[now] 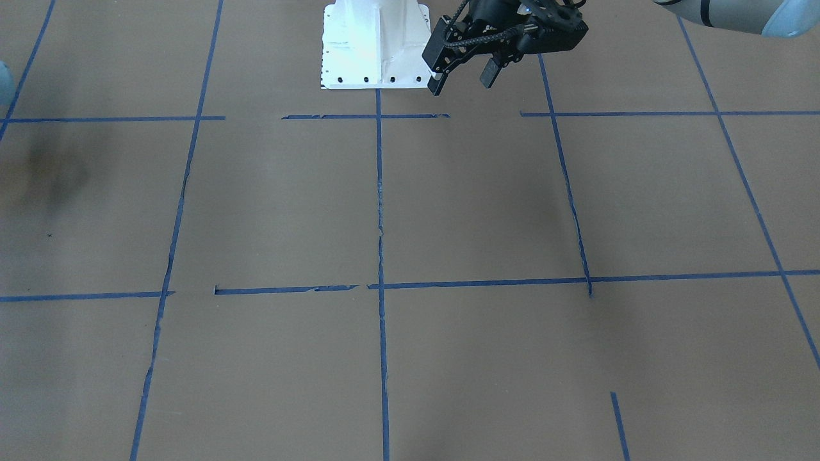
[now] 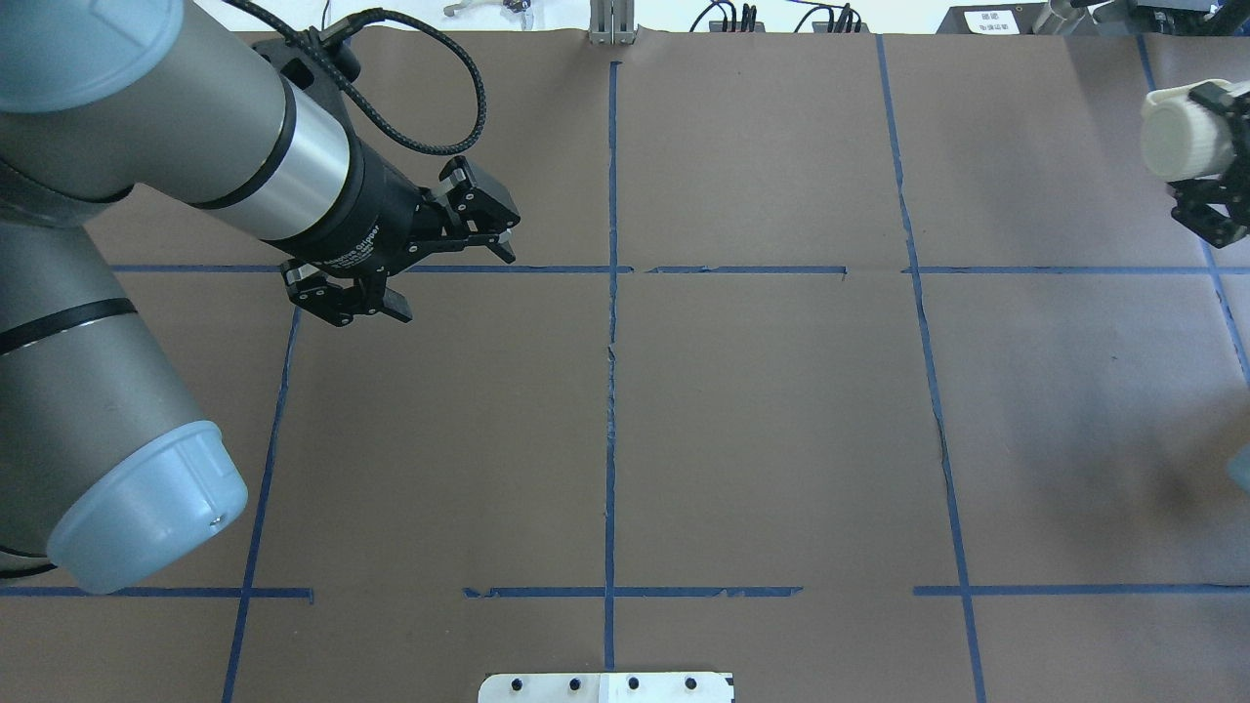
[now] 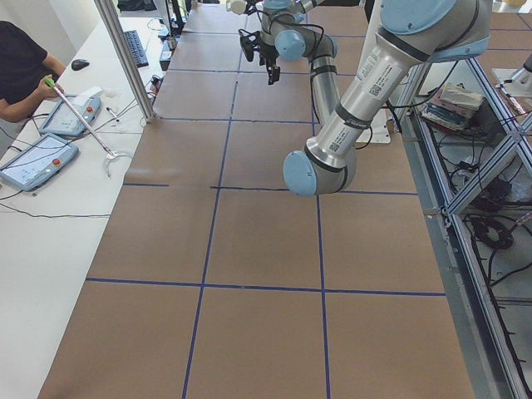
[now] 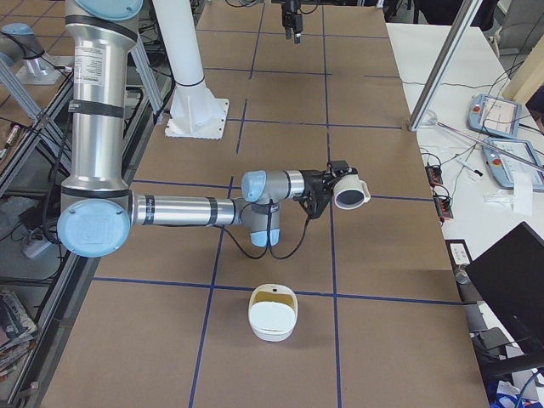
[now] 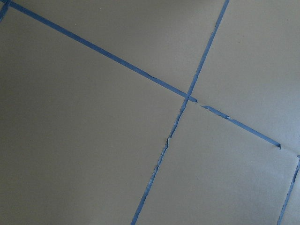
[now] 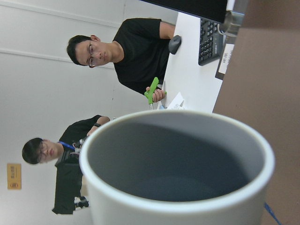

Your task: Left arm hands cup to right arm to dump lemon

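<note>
My right gripper (image 2: pixel 1199 146) is shut on the white ribbed cup (image 2: pixel 1175 137) at the table's far right edge and holds it on its side above the table. In the exterior right view the cup (image 4: pixel 351 195) has its mouth towards the camera. In the right wrist view its grey inside (image 6: pixel 173 164) looks empty; no lemon shows there. My left gripper (image 2: pixel 451 281) is open and empty, hovering over the left half of the table. It also shows in the front-facing view (image 1: pixel 464 79).
A white bowl (image 4: pixel 273 323) stands on the table below and near the cup, with a yellowish patch inside that is too small to identify. Blue tape lines grid the brown table (image 2: pixel 762 420). The white robot base (image 1: pixel 375 45) is at the middle edge. Operators sit at a side desk (image 3: pixel 50 125).
</note>
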Robot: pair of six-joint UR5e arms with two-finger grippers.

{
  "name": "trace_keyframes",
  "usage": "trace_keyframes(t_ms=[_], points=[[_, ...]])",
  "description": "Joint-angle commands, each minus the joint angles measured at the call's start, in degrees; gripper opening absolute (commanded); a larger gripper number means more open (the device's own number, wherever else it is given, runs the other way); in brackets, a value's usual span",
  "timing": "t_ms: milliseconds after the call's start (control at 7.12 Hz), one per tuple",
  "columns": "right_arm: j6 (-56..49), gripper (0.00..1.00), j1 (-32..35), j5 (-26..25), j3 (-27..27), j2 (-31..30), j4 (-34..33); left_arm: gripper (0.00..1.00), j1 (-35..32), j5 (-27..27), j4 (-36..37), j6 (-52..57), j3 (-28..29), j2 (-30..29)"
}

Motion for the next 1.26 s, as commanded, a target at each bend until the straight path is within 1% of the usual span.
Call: trace_keyframes(t_ms=[0,141,281,422,562,843,984,1124], points=[[-29.62,0.22,-14.95,-16.20,0.21,5.98,-7.20,1.00,0.30,-0.08,0.02,0.00,5.72,-4.97],[-45.77,0.22,-21.02,-22.37,-0.05,7.92,-7.68,1.00,0.47,-0.08,-0.07,0.08,8.37,-7.10],[-55.93,0.22,-28.65,-30.96,-0.49,12.99,-10.99,1.00,0.56,-0.08,-0.16,0.17,9.78,-7.99],[-61.52,0.22,-34.12,-39.05,-0.41,19.22,-20.42,1.00,0.56,0.09,-0.16,0.17,12.06,-10.17],[-62.71,0.21,-37.66,-44.35,0.03,24.67,-28.43,1.00,0.74,0.18,-0.07,0.17,14.26,-11.67],[-63.33,0.19,-43.30,-52.36,0.03,30.50,-42.06,1.00,1.44,0.27,0.02,0.26,18.04,-14.31],[-65.16,0.19,-44.97,-54.40,0.03,31.31,-43.26,1.00,2.49,0.27,0.11,0.26,18.15,-14.50],[-69.01,0.19,-46.12,-57.47,0.03,31.58,-43.28,1.00,3.98,0.88,0.11,0.26,18.93,-14.59]])
